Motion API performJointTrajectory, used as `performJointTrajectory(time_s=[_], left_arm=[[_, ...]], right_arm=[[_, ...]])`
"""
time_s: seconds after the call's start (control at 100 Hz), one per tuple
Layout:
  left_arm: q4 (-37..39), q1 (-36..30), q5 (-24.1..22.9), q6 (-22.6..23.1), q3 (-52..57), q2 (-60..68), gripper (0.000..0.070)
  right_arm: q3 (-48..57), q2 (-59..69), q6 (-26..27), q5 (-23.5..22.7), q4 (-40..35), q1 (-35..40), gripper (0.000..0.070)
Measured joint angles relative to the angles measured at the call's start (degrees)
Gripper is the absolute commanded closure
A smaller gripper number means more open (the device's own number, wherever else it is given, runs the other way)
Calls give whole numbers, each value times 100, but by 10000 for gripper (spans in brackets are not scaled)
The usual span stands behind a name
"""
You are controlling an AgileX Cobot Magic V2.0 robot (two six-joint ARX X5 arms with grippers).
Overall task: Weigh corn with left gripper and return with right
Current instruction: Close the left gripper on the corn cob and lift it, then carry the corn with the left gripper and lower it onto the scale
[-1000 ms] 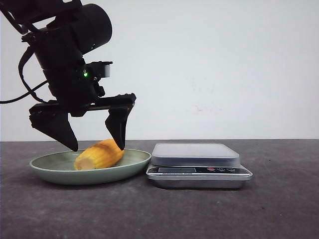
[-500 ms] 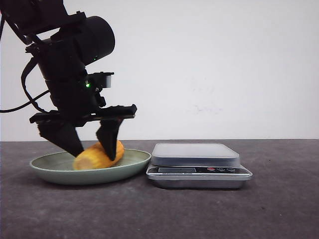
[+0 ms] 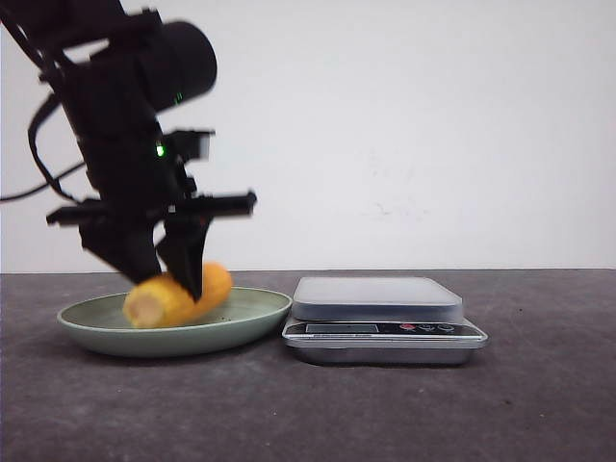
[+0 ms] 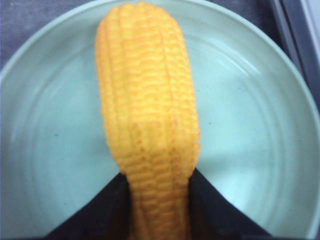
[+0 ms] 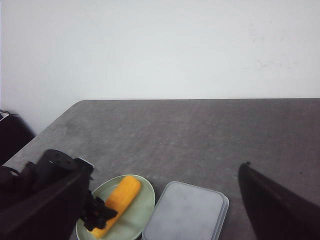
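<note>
The corn (image 3: 183,294) is a stubby yellow-orange cob with a pale cut end. It lies over the green plate (image 3: 241,322), pale end toward the left. My left gripper (image 3: 170,281) is shut on the corn near that end. The left wrist view shows both black fingers (image 4: 102,212) pressed against the sides of the corn (image 4: 147,100) above the plate (image 4: 255,130). My right gripper (image 5: 165,172) is open and empty. It hangs high over the table, looking down on the corn (image 5: 122,197), the plate (image 5: 142,212) and the scale (image 5: 187,212).
A silver kitchen scale (image 3: 380,300) with a flat grey platform stands just right of the plate, almost touching it. The dark grey table (image 3: 385,414) runs to a white wall behind.
My left gripper went from open around the corn to shut on it. The corn has shifted a little to the left and risen slightly at its right end.
</note>
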Motion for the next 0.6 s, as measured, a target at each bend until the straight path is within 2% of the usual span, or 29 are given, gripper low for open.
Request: performJointTrajectory(time_s=[0.19,0.32,0.6], left_arm=[[-7,-31,306,-13,0,-1108,689],[-50,-205,643,-186,61,-1635,689],[299,-1010,715,-658,1115,-1392,689]], right_arm=[[2,0,0,4,-2,0,98],[2,0,0,4,-2,0,98],[2,-2,0,4,-2,0,98]])
